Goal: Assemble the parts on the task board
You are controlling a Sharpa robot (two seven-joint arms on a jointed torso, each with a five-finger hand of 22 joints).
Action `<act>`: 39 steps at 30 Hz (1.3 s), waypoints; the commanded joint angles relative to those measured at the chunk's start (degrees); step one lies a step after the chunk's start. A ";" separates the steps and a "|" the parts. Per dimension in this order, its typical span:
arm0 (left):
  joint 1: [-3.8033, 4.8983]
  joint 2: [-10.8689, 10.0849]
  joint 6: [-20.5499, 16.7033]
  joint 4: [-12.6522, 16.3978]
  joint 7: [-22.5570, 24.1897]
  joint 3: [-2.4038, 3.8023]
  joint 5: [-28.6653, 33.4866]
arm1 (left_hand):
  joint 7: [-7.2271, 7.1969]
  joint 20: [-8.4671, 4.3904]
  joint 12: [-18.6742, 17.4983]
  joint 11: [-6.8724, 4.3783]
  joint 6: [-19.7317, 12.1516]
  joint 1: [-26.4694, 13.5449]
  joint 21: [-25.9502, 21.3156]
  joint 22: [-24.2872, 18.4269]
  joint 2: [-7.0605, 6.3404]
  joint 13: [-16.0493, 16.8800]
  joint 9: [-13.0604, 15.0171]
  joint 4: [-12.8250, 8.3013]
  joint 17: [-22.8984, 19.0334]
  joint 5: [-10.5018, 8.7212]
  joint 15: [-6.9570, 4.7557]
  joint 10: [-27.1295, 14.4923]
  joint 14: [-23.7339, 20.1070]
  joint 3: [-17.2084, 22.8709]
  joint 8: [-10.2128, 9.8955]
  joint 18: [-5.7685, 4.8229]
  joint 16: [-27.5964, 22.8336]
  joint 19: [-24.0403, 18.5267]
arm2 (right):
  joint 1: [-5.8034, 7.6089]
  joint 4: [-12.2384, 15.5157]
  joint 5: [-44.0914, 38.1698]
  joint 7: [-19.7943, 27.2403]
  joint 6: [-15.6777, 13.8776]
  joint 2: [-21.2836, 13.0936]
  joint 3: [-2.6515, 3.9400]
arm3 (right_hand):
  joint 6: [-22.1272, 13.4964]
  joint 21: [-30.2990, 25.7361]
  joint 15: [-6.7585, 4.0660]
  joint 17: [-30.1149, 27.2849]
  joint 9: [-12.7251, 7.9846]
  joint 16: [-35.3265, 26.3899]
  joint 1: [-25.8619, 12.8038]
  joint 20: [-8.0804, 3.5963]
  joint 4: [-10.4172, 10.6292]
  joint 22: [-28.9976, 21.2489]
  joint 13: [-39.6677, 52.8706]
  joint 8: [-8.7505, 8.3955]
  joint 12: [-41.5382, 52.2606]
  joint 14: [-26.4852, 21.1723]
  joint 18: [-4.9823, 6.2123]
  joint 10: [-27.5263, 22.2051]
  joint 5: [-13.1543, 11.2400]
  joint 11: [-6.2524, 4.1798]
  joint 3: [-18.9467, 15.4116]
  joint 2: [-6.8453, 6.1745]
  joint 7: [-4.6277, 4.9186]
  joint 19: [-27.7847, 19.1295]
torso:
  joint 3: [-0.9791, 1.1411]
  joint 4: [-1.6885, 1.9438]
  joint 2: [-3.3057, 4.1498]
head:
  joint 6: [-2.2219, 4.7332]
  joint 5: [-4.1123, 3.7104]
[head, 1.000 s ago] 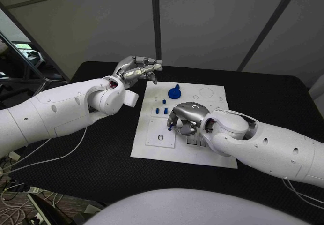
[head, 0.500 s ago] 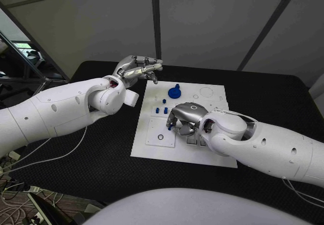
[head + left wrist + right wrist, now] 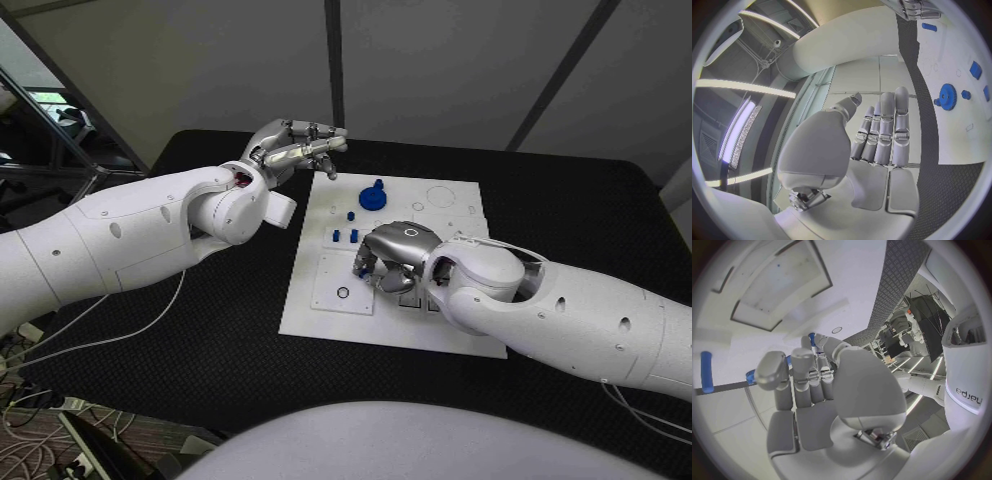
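1. Handling guess: blue parts look small, light, stiff plastic; prob. slippery, so pinch by sides.
2. Right hand point(image 3: 392, 256) curled down on task board point(image 3: 325, 310) mid-area; a blue peg point(image 3: 812, 339) at fingertips, grip unclear.
3. Left hand point(image 3: 296, 147) holds nothing, fingers loosely apart, off board's far-left corner.
4. Blue gear point(image 3: 374, 197) + small pegs point(image 3: 345, 236) sit on board's far half.
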 commanded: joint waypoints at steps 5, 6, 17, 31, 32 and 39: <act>0.09 0.08 0.84 -0.04 -0.22 0.06 0.22 | -0.04 0.27 0.34 0.12 -0.28 -0.02 -0.21 -0.08 0.31 -0.05 -0.06 -0.02 -0.08 0.01 0.25 -0.35 -0.27 -0.36 -0.36 -1.10 -0.34 0.00 | -0.25 -0.43 0.07 0.26 -0.76 -0.08 -0.21 | -8.56 -4.12 1.20 -5.40 -2.15 -5.25 -1.89 0.98 0.50 -6.15 -1.98 -0.41 0.05 -1.49 1.02 -8.85 -0.46 1.43 -1.71 -2.27 -0.59 -3.58 | 0.00 -0.04 -0.02 | 0.08 0.00; 0.09 0.08 0.88 -0.05 -0.26 0.06 0.22 | -0.03 0.28 0.36 0.14 -0.33 0.00 -0.23 -0.10 0.33 -0.06 -0.06 -0.03 -0.10 0.01 0.26 -0.43 -0.29 -0.39 -0.37 -1.10 -0.35 -0.01 | -0.25 -0.45 0.08 0.27 -1.10 -0.10 -0.21 | -9.09 -4.52 1.28 -5.86 -2.25 -5.71 -1.86 1.08 0.49 -6.70 -1.98 -0.37 0.18 -1.67 1.12 -9.47 -0.55 1.53 -1.96 -2.31 -0.77 -3.88 | 0.00 -0.04 -0.02 | 0.08 0.00; 0.09 0.07 1.35 -0.21 -0.68 0.06 0.22 | 0.00 0.31 0.41 0.18 -0.43 0.05 -0.29 -0.14 0.37 -0.06 -0.06 -0.04 -0.14 0.00 0.30 -0.65 -0.34 -0.50 -0.36 -1.10 -0.35 -0.02 | -0.26 1.39 -0.06 0.33 -6.06 -2.44 -0.19 | -9.29 -4.91 1.33 -6.55 -2.23 -6.33 -1.77 1.24 0.58 -7.14 -1.84 -0.06 0.91 -1.85 1.20 -10.12 -0.36 1.59 -2.59 -2.16 -0.80 -4.12 | 0.06 -0.12 -0.11 | 0.42 -0.29; 0.08 -0.29 1.57 -0.18 -0.82 0.03 0.22 | 0.01 0.32 0.45 0.20 -0.46 0.11 -0.33 -0.16 0.42 -0.07 -0.05 -0.06 -0.16 0.01 0.32 -0.77 -0.39 -0.54 -0.34 -1.11 -0.36 -0.04 | 1.25 5.98 4.74 -0.03 -6.68 -12.20 4.79 | -6.88 -4.27 1.09 -6.28 -1.72 -5.81 -1.99 1.06 1.11 -6.06 -1.66 0.76 2.84 -1.24 0.98 -9.48 0.25 1.25 -3.17 -2.11 -0.53 -3.30 | 0.00 -0.27 -0.25 | 2.68 -2.68; 0.08 -0.31 1.58 -0.16 -0.82 0.03 0.22 | 0.01 0.33 0.48 0.20 -0.47 0.15 -0.35 -0.17 0.46 -0.06 -0.04 -0.08 -0.18 0.01 0.32 -0.81 -0.42 -0.55 -0.32 -1.10 -0.37 -0.05 | 1.54 5.76 5.07 0.00 -6.31 -12.71 5.03 | -6.87 -4.25 1.08 -6.27 -1.72 -5.79 -2.02 1.05 1.13 -6.04 -1.66 0.75 2.87 -1.22 0.98 -9.48 0.25 1.24 -3.22 -2.17 -0.53 -3.28 | -0.01 -0.25 -0.22 | 2.85 -2.85; 0.08 -0.37 1.65 -0.13 -0.84 0.02 0.22 | 0.01 0.33 0.48 0.20 -0.47 0.15 -0.35 -0.17 0.46 -0.06 -0.04 -0.08 -0.18 0.01 0.32 -0.81 -0.42 -0.55 -0.32 -1.10 -0.37 -0.05 | 2.83 3.82 6.36 0.42 -3.01 -15.89 5.95 | -6.77 -3.96 1.02 -5.88 -1.73 -5.26 -2.56 0.97 1.46 -5.62 -1.76 0.46 3.35 -0.87 0.88 -10.14 0.06 1.16 -4.65 -3.37 -0.65 -2.91 | -0.02 -0.16 -0.07 | 3.62 -3.37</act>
